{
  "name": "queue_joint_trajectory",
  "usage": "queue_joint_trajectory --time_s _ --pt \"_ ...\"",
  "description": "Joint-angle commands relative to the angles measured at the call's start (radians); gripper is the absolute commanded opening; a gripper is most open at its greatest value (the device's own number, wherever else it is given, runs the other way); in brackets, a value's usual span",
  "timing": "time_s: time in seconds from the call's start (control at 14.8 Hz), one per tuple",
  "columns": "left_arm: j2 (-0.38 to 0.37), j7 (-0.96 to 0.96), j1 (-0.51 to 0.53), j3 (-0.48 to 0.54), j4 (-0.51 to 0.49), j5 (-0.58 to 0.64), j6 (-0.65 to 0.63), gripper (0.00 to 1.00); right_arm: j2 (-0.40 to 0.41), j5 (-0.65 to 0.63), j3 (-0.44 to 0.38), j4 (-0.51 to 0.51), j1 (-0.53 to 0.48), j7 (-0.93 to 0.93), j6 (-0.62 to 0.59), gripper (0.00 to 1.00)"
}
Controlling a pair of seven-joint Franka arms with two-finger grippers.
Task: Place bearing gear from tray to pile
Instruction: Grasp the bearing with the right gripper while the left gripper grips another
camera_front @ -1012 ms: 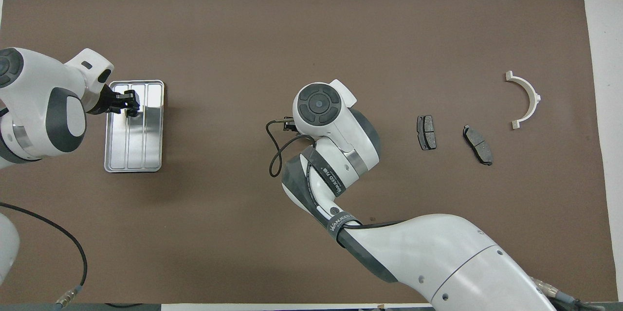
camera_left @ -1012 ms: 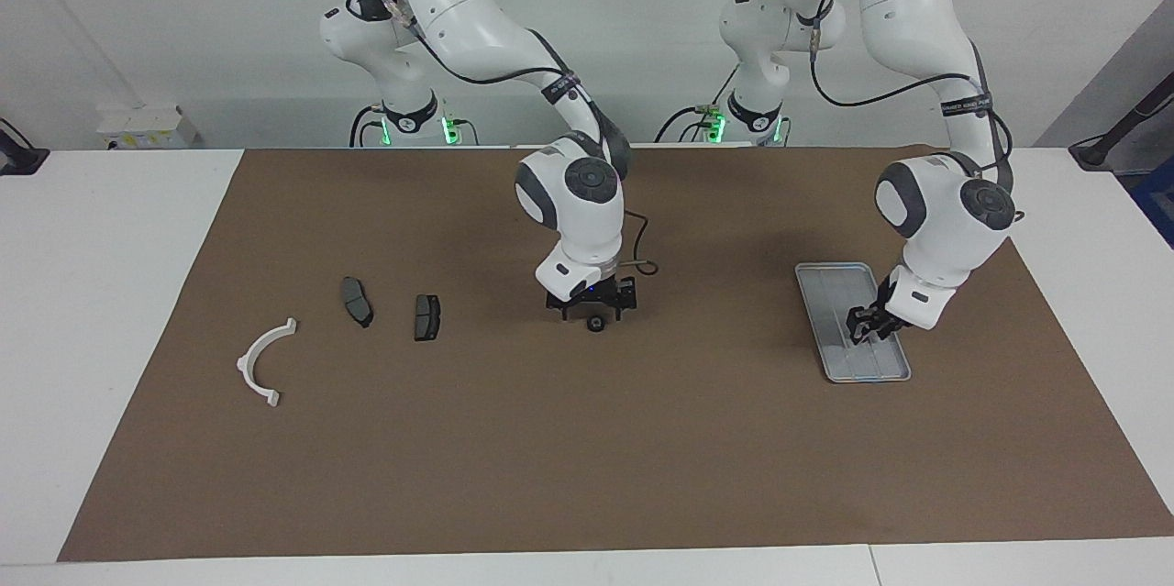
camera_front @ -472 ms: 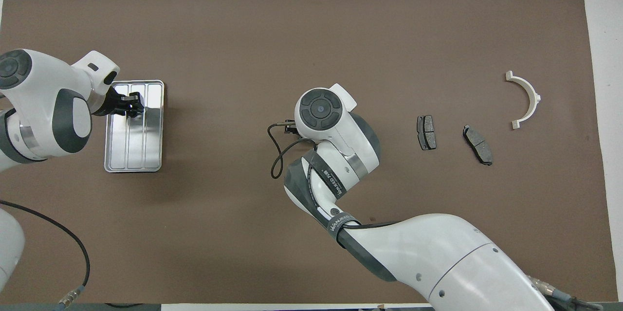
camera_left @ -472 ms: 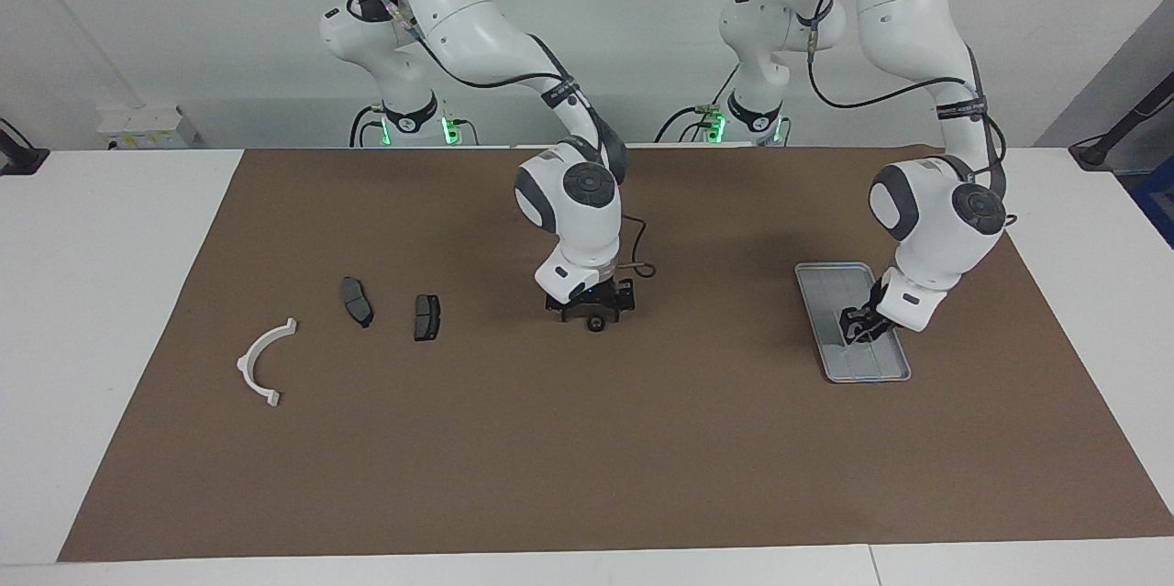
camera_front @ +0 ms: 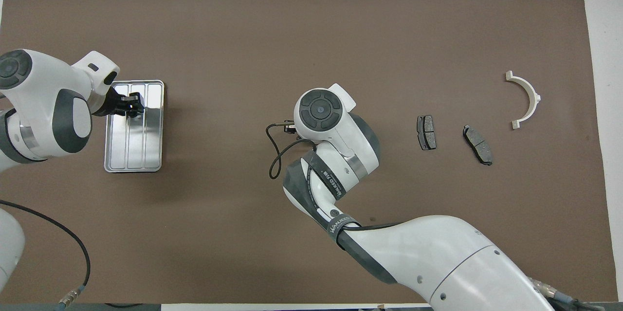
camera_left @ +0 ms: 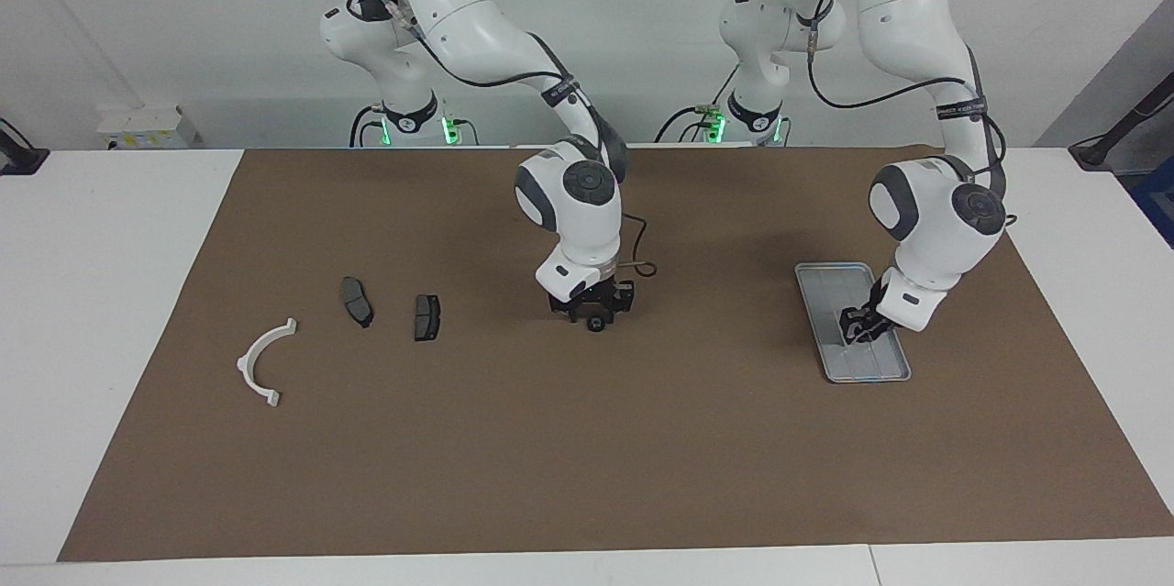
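The bearing gear (camera_left: 596,324), a small black ring, lies on the brown mat mid-table between the tray and the pile. My right gripper (camera_left: 594,318) stands straight down over it, its fingers drawn in on the gear. In the overhead view the right arm's own hand hides both. The silver ribbed tray (camera_left: 830,279) (camera_front: 146,150) lies toward the left arm's end. My left gripper (camera_left: 858,332) (camera_front: 130,106) hangs low over the tray. The pile is a white half-ring bracket (camera_left: 246,359) (camera_front: 535,97) and two dark brake pads (camera_left: 357,301) (camera_left: 426,316).
A brown mat (camera_left: 587,458) covers most of the white table. The brake pads (camera_front: 426,132) (camera_front: 477,144) lie between the gear's spot and the bracket. A loose black cable (camera_front: 272,155) loops from the right wrist.
The right gripper's jaws have drawn in around the gear. The left hand shifted slightly over the tray, then held still.
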Motion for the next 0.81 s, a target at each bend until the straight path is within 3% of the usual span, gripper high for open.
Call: queue_joint_trajectory --time_s 0.0,0.34,0.47,0.74 --pt "-0.01 -0.002 -0.008 0.007 -0.019 -0.017 0.0 0.52 0.004 0.009 0.004 -0.014 0.001 0.01 0.011 0.0" --pt "-0.012 -0.002 -0.006 0.007 -0.02 -0.018 -0.002 0.52 -0.009 -0.004 0.004 0.044 -0.039 -0.039 -0.073 0.0" --pt "-0.013 -0.002 -0.006 0.007 -0.025 -0.017 0.0 0.52 -0.044 0.01 0.004 0.073 -0.103 -0.152 -0.145 0.0" --pt "-0.015 0.0 -0.006 0.007 -0.032 -0.017 0.0 0.4 -0.116 0.059 0.004 0.107 -0.282 -0.435 -0.249 0.0"
